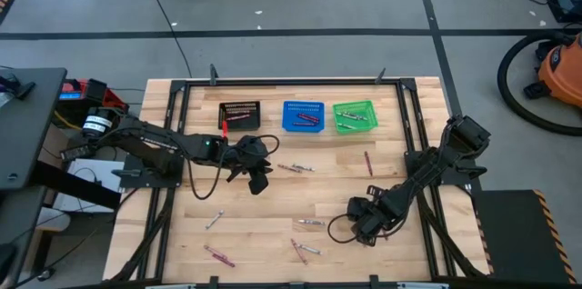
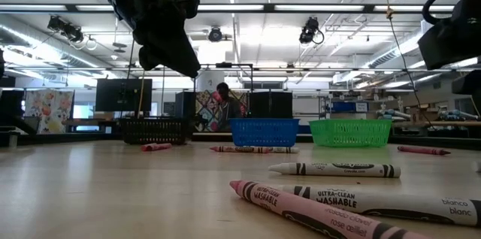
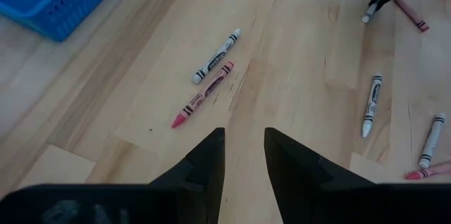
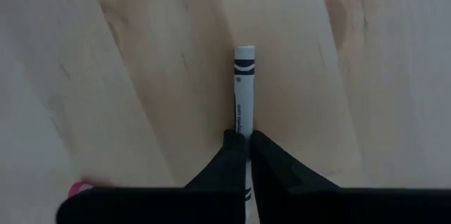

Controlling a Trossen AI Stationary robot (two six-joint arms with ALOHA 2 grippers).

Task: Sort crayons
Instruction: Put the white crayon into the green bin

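Observation:
Loose crayons lie flat on the wooden table: a white one (image 3: 216,56) beside a pink one (image 3: 203,94), and others (image 1: 311,223) toward the near edge. My right gripper (image 4: 244,136), near the table's front right (image 1: 364,227), points down and is shut on a white crayon (image 4: 244,83). My left gripper (image 3: 244,150) hangs open above the table's middle (image 1: 257,175), slanting down, with nothing between its fingers. At the far side stand a black basket (image 1: 239,114), a blue basket (image 1: 303,114) and a green basket (image 1: 355,114), each holding crayons. My right gripper pinches the white crayon between its two fingers, on the barrel's long sides (image 4: 244,122). The fingers come from above, pointing down, and lie across the crayon. One end (image 4: 244,51) sticks out past the fingertips. Whether the crayon is on the table or lifted, I cannot tell.
A dark metal frame (image 1: 300,81) runs along the table's far edge and down both sides. A red crayon (image 1: 368,164) lies toward the right. Bare wood shows between the scattered crayons. Beyond the table is a workshop room with a person far behind the baskets (image 2: 223,100).

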